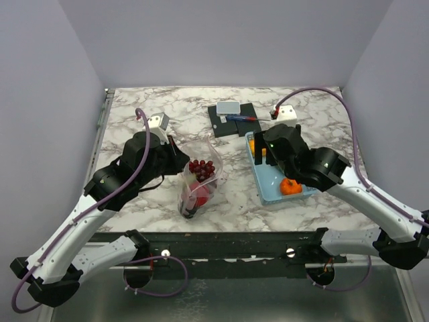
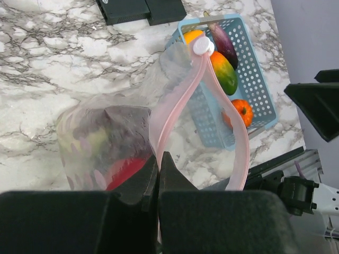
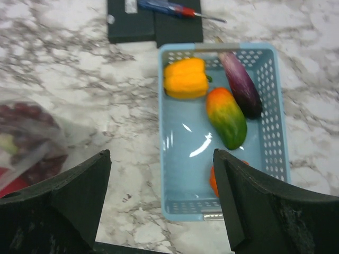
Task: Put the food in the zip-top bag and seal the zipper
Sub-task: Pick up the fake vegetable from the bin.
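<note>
Bag mouth pinched, produce lying in basket
Left gripper point(image 2: 159, 168) is clamped on the pink zipper point(image 2: 177, 103) of the zip-top bag point(image 1: 199, 180), which stands left of centre on the desk point(image 1: 234, 208) with grapes point(image 1: 201, 168) inside. Right gripper point(image 3: 161, 159) hangs wide apart over the blue basket point(image 3: 278, 114) at right, where yellow pepper point(image 3: 184, 78), mango point(image 3: 226, 117) and eggplant point(image 3: 241, 84) lie.

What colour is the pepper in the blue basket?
The pepper is yellow; the right wrist view shows it best.
</note>
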`<state>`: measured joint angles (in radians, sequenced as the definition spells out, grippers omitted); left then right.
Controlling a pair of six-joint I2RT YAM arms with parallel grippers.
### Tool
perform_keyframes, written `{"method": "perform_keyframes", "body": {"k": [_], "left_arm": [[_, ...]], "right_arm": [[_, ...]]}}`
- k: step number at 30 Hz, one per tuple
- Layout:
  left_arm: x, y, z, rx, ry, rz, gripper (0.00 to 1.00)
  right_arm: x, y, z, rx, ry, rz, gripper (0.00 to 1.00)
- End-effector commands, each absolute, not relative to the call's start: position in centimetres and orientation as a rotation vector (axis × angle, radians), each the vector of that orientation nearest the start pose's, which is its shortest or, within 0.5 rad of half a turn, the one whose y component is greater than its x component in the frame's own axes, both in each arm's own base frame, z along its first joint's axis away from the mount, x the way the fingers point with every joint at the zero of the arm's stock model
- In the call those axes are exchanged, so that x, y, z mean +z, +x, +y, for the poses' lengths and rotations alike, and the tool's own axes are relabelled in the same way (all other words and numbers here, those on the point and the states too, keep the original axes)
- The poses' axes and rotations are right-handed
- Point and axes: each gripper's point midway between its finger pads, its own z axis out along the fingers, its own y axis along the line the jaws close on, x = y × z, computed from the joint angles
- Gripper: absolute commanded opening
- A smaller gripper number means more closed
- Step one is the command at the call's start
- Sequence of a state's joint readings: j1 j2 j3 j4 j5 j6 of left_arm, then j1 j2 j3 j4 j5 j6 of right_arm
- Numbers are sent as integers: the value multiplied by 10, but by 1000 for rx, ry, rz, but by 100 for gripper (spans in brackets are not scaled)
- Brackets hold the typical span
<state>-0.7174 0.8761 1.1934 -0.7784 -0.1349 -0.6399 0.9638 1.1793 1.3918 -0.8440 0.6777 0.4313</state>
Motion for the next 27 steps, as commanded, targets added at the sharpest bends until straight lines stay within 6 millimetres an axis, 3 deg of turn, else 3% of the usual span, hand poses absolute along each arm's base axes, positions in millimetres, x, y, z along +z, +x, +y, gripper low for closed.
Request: {"method": "perform_keyframes", "body": {"k": [1, 10, 19, 27], "left_arm": [[304, 212, -196, -749, 8, 2110, 0], [295, 209, -196, -745, 15, 2135, 0], [296, 208, -193, -727, 39, 2135, 0], [292, 206, -194, -722, 60, 2147, 0]], "right_arm": [[258, 249, 165, 43, -106, 2209, 83], [184, 252, 132, -81, 18, 2389, 83], [133, 257, 96, -211, 150, 2456, 65], [107, 263, 83, -276, 163, 2498, 59]]}}
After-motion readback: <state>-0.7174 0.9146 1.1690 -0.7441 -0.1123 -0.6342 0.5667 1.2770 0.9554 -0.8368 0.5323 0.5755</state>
